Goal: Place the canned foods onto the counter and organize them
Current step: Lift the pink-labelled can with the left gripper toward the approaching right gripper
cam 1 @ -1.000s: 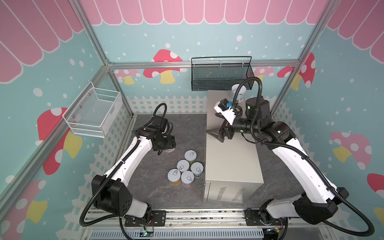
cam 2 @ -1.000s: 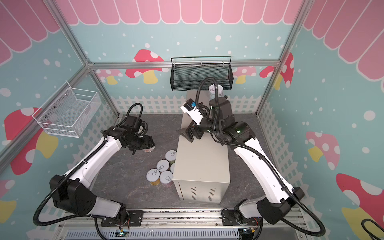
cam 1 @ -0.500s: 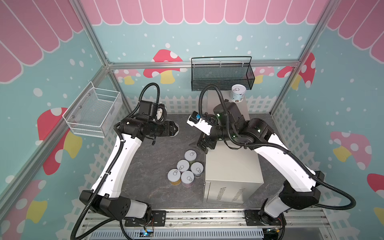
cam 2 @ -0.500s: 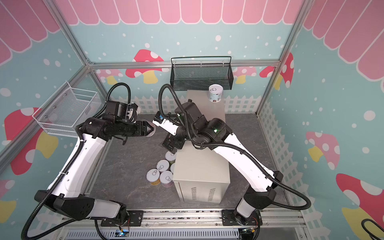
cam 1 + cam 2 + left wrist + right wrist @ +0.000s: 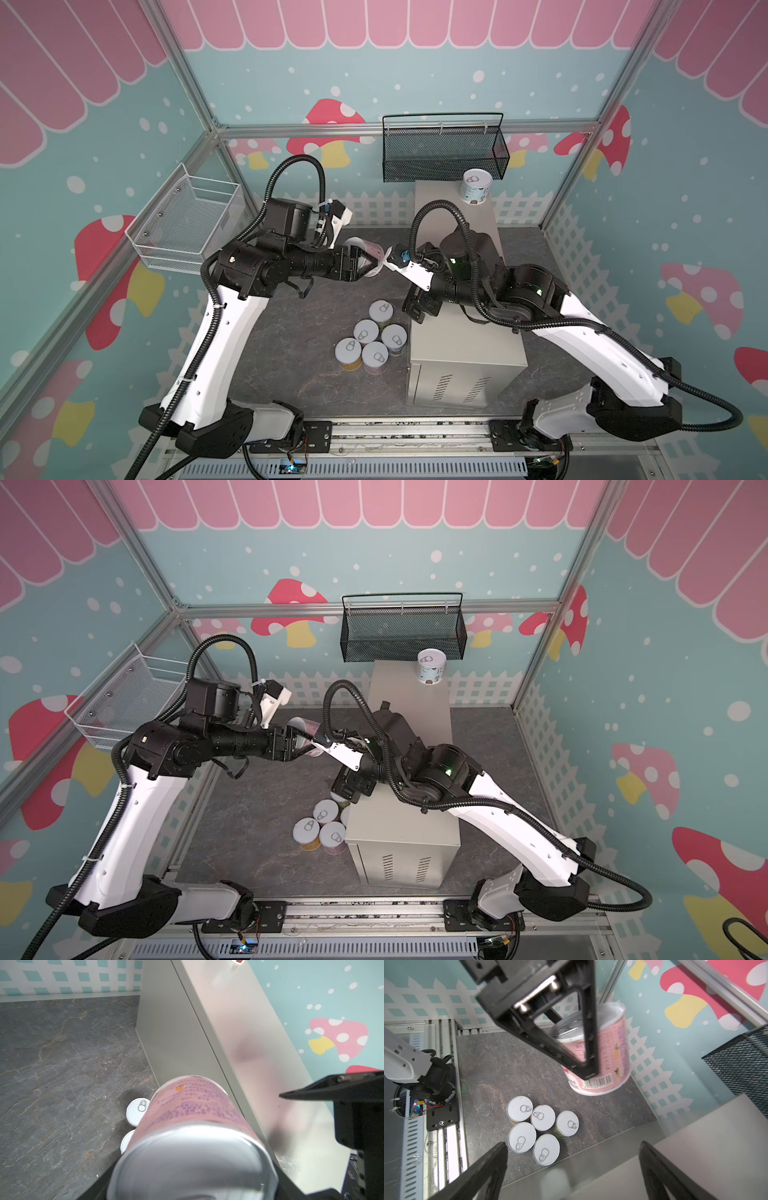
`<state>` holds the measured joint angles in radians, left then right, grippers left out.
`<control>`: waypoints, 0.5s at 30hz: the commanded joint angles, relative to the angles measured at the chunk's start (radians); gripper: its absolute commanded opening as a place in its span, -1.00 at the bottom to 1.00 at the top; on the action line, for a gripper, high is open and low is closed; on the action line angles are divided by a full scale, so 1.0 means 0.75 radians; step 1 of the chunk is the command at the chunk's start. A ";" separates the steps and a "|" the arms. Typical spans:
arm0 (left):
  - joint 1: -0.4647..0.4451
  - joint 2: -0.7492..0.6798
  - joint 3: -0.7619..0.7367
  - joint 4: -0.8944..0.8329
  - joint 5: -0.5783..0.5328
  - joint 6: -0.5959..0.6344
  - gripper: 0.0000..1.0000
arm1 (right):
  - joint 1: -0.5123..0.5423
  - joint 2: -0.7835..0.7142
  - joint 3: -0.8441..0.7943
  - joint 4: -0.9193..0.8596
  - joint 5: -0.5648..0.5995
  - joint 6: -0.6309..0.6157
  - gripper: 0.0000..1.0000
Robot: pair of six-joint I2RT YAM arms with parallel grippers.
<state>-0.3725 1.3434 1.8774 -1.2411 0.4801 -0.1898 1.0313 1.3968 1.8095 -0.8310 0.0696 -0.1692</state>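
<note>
**Operator:** What's different from a second ago?

**Spotter:** Your left gripper [image 5: 371, 266] was lower, already off the floor [image 5: 299, 345], beside the group of cans. Now it's higher in the air, swung across toward the counter [image 5: 461, 345], with the pink can [image 5: 611, 1053] clamped between its fingers. Your right arm has folded in over the counter. Your right gripper [image 5: 573, 1146] now hangs at the counter's left edge, close to the lifted can, with its jaws spread wide and nothing between them.

**Operator:** Did anything else move?

**Spotter:** No. The five cans [image 5: 366, 331] are huddled on the floor against the counter's left side, just where they were. The white-and-blue can [image 5: 476, 188] is still upright at the counter's far end, below the black mesh basket [image 5: 444, 162].

**Operator:** How does the can I'm holding look?

**Spotter:** It's short and round, with a pink label covered in purple print and a barcode near the bottom rim. The silver pull-tab lid shows in your right wrist view, and the same lid faces your left wrist camera. It's tilted rather than upright, gripped across its sides.

**Operator:** Where is it exactly?

**Spotter:** It's off the floor, just left of the counter's long side and above the grouped cans. It isn't over the counter top yet.
</note>
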 commanded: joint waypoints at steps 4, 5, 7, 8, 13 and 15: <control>-0.019 -0.066 0.039 0.016 0.184 0.079 0.09 | 0.033 -0.078 -0.069 0.203 0.008 -0.061 0.99; -0.026 -0.068 0.039 0.016 0.188 0.081 0.09 | 0.036 -0.070 -0.064 0.205 -0.003 -0.065 0.99; -0.040 -0.073 0.041 0.016 0.204 0.085 0.09 | 0.048 -0.043 -0.042 0.196 -0.016 -0.077 0.99; -0.043 -0.072 0.041 0.015 0.209 0.085 0.09 | 0.056 -0.029 -0.031 0.196 -0.012 -0.083 0.99; -0.101 -0.083 0.041 0.006 0.213 0.098 0.10 | 0.084 0.038 0.022 0.211 0.030 -0.105 0.99; -0.118 -0.089 0.042 0.003 0.210 0.105 0.10 | 0.088 0.062 0.033 0.220 0.063 -0.111 0.99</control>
<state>-0.4469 1.3106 1.8782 -1.2564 0.5968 -0.1524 1.0885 1.4239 1.7996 -0.6907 0.0875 -0.2192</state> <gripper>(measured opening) 0.743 0.995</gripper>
